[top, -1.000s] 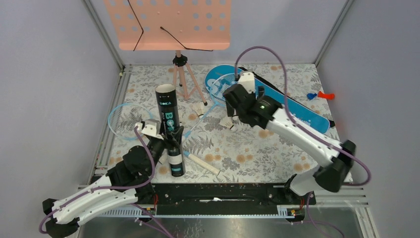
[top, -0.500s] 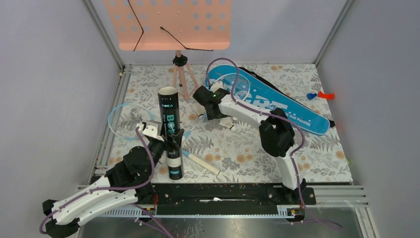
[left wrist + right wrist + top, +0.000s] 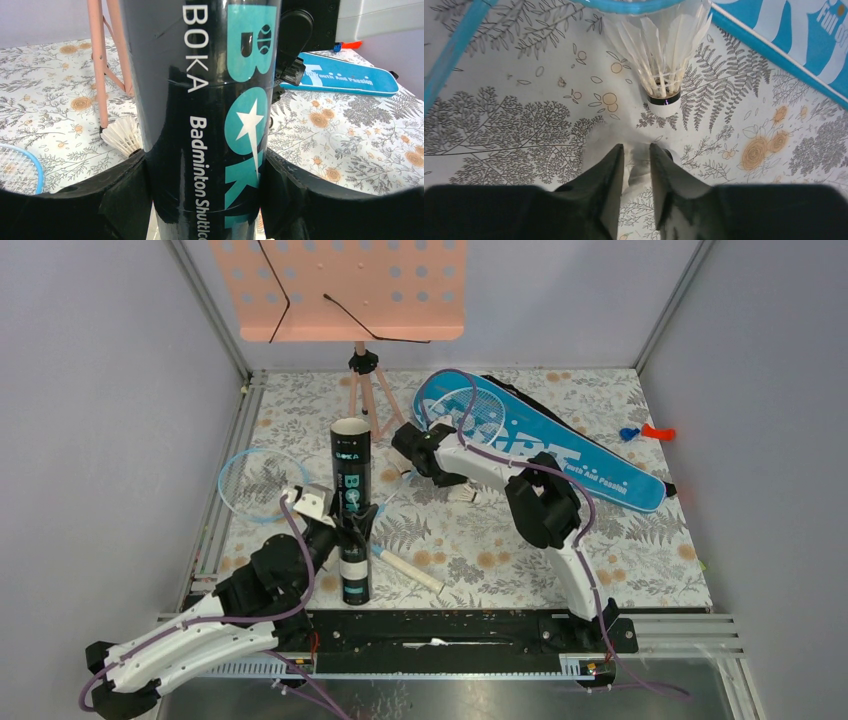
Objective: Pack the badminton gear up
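My left gripper is shut on the long black lettered tube, which stands nearly upright. Mid-table, my right gripper has its jaws closing on the blurred white feathers of a shuttlecock. A second shuttlecock lies just ahead of it. Another shuttlecock lies by the tripod. One light-blue racket lies at the left. A second racket rests on the blue bag.
The peach music stand on its tripod stands at the back, close to my right gripper. A small red and blue object lies at the far right. Grey walls close in the table.
My right arm swung left from the bag to the shuttlecock mid-table, and its jaws began to close. The tube in my left gripper shifted slightly right.
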You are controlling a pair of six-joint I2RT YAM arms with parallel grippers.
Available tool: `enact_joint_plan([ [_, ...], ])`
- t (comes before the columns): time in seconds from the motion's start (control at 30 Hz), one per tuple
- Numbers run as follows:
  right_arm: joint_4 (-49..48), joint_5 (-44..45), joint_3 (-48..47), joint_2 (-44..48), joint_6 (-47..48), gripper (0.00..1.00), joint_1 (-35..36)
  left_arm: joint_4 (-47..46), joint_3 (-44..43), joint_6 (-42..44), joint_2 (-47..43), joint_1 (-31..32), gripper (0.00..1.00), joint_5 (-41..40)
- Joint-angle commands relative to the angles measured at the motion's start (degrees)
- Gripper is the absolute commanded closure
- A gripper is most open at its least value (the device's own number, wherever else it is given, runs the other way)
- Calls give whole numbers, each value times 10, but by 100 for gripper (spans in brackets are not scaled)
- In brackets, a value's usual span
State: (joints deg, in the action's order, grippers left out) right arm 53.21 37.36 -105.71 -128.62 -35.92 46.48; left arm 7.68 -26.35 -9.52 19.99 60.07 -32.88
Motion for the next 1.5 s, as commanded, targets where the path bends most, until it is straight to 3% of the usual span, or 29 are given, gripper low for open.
enact_joint_plan([
  [0.0,-11,21,36,46,-13,72,-3,-41,-24,3,11,0,87,17],
  [0.17,0,30,55,56,-13,82,-2,-45,-23,5,15,0,87,21],
  [0.3,9,28,69,73,-12,99,-1,-49,-20,7,11,0,87,28],
  [0.43,-6,28,102,118,2,100,3,-53,-16,8,6,0,87,35],
  [0.6,-66,9,195,245,40,100,6,-60,-11,22,3,1,87,76],
  [0.73,-153,-70,288,396,93,100,5,-71,-15,53,11,0,87,165],
  [0.87,-243,-189,345,558,136,100,5,-100,-5,98,24,0,86,325],
  [1.03,-314,-286,354,724,155,100,5,-132,10,155,56,1,85,482],
  [1.27,-426,-414,363,827,141,100,5,-150,-1,212,108,0,85,526],
  [1.47,-437,-529,362,826,99,100,5,-171,-12,217,131,1,85,525],
])
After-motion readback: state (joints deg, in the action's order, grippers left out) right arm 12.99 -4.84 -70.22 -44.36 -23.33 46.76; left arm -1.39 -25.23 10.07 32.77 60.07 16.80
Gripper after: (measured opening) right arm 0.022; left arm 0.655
